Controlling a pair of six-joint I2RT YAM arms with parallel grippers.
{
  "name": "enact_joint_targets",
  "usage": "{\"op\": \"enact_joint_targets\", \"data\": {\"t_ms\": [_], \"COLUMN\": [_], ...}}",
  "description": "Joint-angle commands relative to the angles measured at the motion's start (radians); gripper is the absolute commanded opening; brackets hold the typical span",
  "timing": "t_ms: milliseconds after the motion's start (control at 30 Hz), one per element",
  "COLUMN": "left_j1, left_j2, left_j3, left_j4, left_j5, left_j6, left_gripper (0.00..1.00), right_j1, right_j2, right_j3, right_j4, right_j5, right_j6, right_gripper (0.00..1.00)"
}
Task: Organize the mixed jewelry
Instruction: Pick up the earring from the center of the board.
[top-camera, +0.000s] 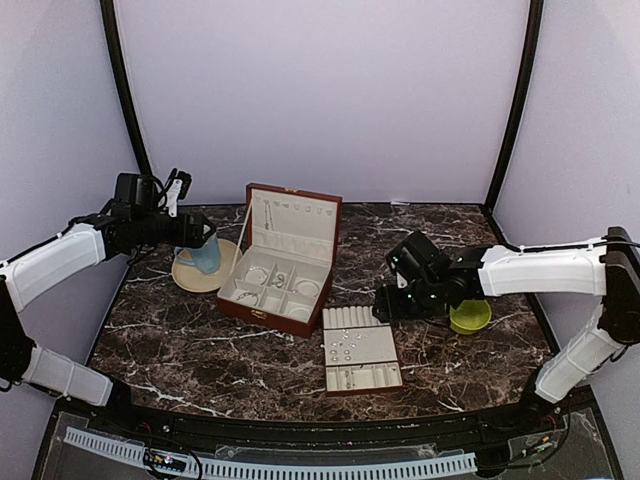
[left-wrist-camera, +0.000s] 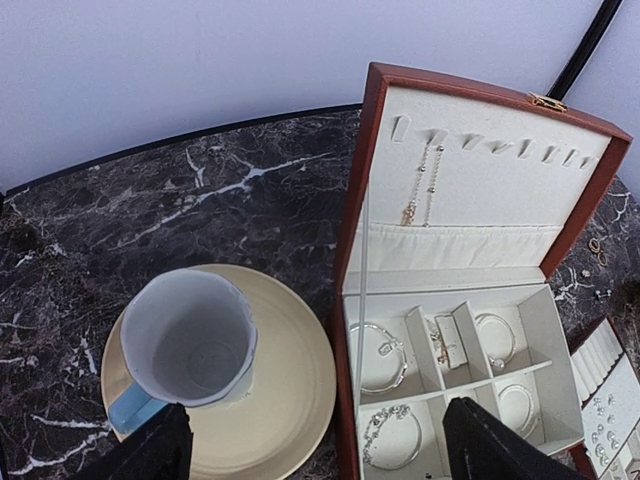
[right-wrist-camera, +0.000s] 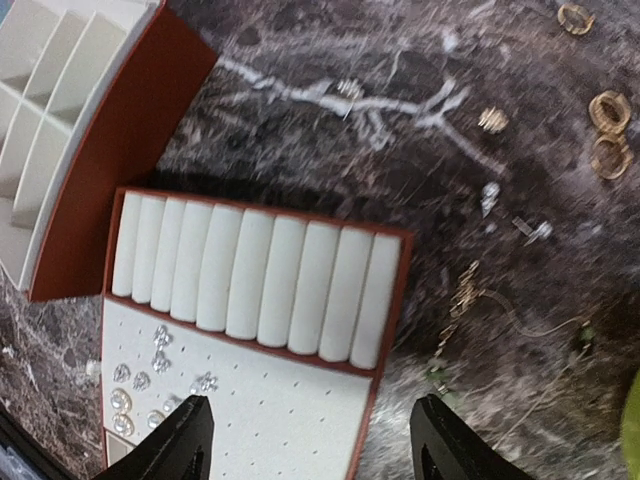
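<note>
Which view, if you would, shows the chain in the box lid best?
Left wrist: the chain hangs clear on the lid. The top view shows it only small; the right wrist misses the lid.

1. The top camera sat high behind my bases and looked forward and down over the whole table (top-camera: 180, 340), far enough back to take in both my arms, the box (top-camera: 295, 215) and the tray (top-camera: 355, 318).
2. My left wrist camera looked steeply down past my left fingers (left-wrist-camera: 150, 450), fairly near the mug (left-wrist-camera: 185, 345) and the open box.
3. My right wrist camera hung close over the tray, facing almost straight down past my right fingers (right-wrist-camera: 175, 440).
4. All three views shared the box and the tray; the mug showed only from the top and the left wrist.
</note>
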Motion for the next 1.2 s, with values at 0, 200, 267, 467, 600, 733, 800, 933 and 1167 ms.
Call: {"op": "enact_joint_targets", "data": {"t_ms": [0,200,267,467,600,733,800,933,1167], "left_j1": [0.006,0.006,0.006,0.006,0.006,0.006,0.006,0.006,0.006], "left_j2": [-0.059,-0.080,-0.084,-0.091,-0.092,-0.093,-0.093,-0.095,-0.092], "left_j3": [-0.020,-0.027,-0.027,-0.029,-0.027,-0.026,-0.025,-0.023,-0.023], "left_j4": [0.033,0.038,0.039,0.039,0.039,0.038,0.037,0.037,0.037], "left_j5": [-0.004,-0.017,-0.020,-0.026,-0.026,-0.028,-0.028,-0.027,-0.022], "left_j6": [-0.001,0.003,0.005,0.008,0.009,0.011,0.012,0.013,0.009], "left_gripper": [0.90,0.90,0.90,0.90,0.90,0.90,0.90,0.90,0.90], "right_j1": [-0.079,-0.173,-0.192,-0.216,-0.219,-0.216,-0.209,-0.188,-0.169], "right_j2": [-0.010,0.060,0.089,0.172,0.241,0.299,0.325,0.376,0.444], "right_j3": [0.076,0.129,0.151,0.215,0.283,0.326,0.344,0.385,0.439], "right_j4": [-0.062,-0.059,-0.054,-0.008,0.000,0.023,0.029,0.028,0.043], "right_j5": [0.107,0.129,0.133,0.128,0.100,0.037,0.018,0.008,0.022], "right_j6": [-0.096,-0.154,-0.169,-0.226,-0.269,-0.326,-0.361,-0.426,-0.482], "right_gripper": [0.67,0.58,0.54,0.44,0.40,0.38,0.38,0.36,0.35]}}
